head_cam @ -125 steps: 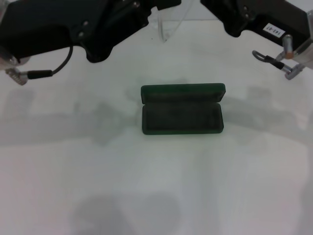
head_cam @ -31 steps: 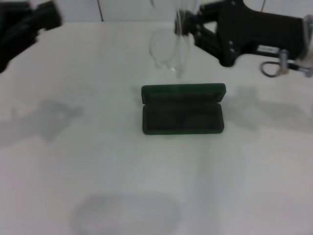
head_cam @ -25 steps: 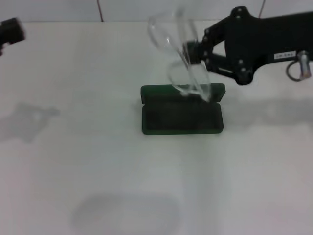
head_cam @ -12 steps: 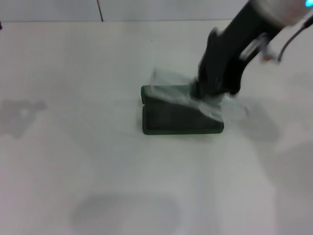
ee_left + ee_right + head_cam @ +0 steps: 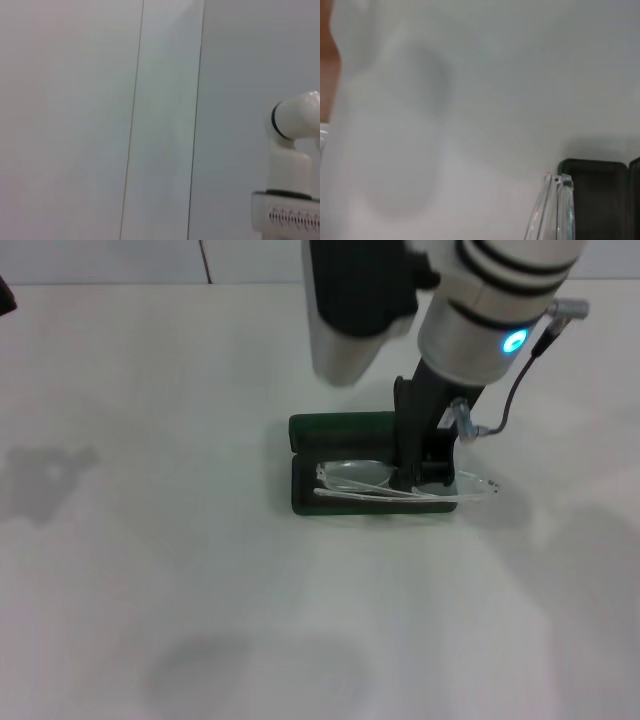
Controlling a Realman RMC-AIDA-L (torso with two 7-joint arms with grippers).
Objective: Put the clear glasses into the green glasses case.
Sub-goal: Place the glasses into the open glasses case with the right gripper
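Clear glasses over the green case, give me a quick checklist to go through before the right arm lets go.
1. Green glasses case lid open: ok.
2. Right pincer down at the case, with the clear glasses: not ok; it is still above the case.
3. Glasses fully inside the tray: not ok; one tip pokes past the case's right end.
4. Glasses held lengthwise along the case: ok.
5. Pincer grip state: closed on the clear glasses.
6. Left pincer out of the way: ok; it is not in the head view.

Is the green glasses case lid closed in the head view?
No, the green glasses case lies open, with the clear glasses held above its lower half under the right end effector.
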